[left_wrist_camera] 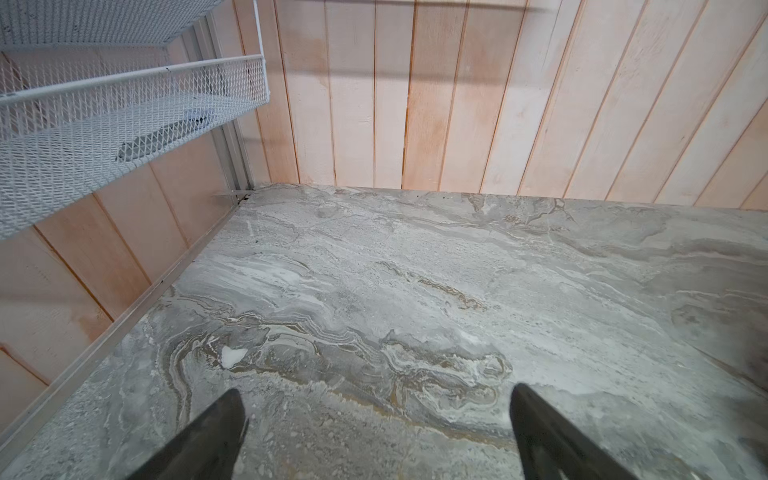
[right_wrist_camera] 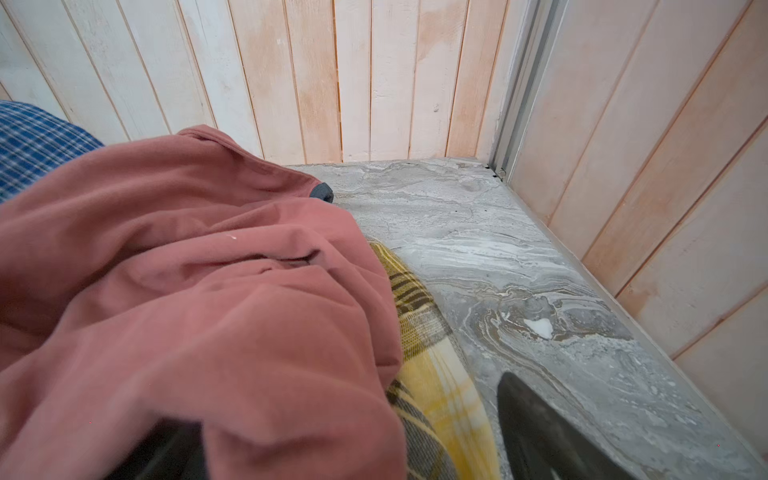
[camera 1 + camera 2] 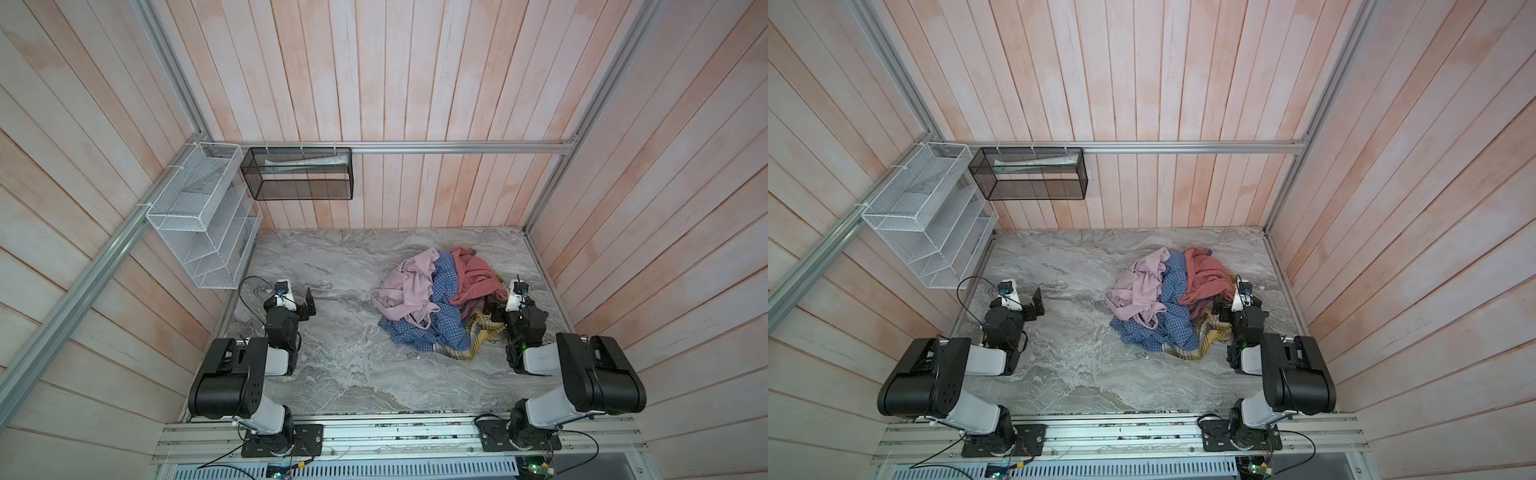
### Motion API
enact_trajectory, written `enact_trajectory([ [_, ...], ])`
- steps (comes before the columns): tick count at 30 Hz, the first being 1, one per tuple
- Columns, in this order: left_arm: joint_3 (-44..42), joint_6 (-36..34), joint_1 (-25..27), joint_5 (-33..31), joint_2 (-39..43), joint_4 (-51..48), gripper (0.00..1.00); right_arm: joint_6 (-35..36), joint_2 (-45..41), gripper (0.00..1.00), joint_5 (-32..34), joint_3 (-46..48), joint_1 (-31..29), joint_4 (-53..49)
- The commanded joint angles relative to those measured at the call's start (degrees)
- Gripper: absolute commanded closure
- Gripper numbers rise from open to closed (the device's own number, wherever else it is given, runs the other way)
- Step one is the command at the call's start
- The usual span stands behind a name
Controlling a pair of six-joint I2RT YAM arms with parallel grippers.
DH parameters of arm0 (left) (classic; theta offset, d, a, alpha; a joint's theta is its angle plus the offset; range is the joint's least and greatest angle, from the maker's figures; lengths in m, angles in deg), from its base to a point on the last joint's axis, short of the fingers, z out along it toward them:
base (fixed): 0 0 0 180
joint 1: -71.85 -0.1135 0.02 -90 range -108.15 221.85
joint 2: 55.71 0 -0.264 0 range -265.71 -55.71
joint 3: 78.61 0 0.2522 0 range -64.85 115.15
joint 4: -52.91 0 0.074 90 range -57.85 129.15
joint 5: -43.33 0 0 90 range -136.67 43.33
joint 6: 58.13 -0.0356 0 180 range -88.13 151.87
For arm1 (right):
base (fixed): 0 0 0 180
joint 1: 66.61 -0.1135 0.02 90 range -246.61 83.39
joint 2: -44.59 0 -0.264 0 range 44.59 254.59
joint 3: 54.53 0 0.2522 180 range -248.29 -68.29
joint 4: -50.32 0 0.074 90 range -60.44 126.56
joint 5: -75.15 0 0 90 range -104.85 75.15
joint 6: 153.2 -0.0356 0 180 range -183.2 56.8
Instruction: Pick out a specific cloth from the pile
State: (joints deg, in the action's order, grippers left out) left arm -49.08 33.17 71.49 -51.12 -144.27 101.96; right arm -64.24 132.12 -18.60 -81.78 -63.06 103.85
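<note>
The pile lies right of the table's middle: a pale pink garment, a blue checked shirt and a salmon-red garment. The cloth, in mustard-yellow plaid, shows at the pile's near right edge, mostly buried. My right gripper stands open at that edge. One finger is over bare table; the other is hidden under salmon folds, with the plaid edge between them. My left gripper is open and holds nothing, over bare marble at the left.
A white wire rack hangs on the left wall above my left arm. A black mesh basket hangs on the back rail. The right plank wall runs close beside my right gripper.
</note>
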Motion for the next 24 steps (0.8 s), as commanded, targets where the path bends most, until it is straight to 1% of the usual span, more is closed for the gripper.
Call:
enact_trajectory([
  [1, 0.84, 0.32, -0.17, 1.02, 0.33, 0.40, 0.00, -0.20, -0.60, 0.02, 0.00, -0.87, 0.23, 0.69],
  [24, 1.04, 0.41, -0.25, 1.18, 0.31, 0.08, 0.00, -0.19, -0.60, 0.02, -0.08, -0.92, 0.23, 0.72],
])
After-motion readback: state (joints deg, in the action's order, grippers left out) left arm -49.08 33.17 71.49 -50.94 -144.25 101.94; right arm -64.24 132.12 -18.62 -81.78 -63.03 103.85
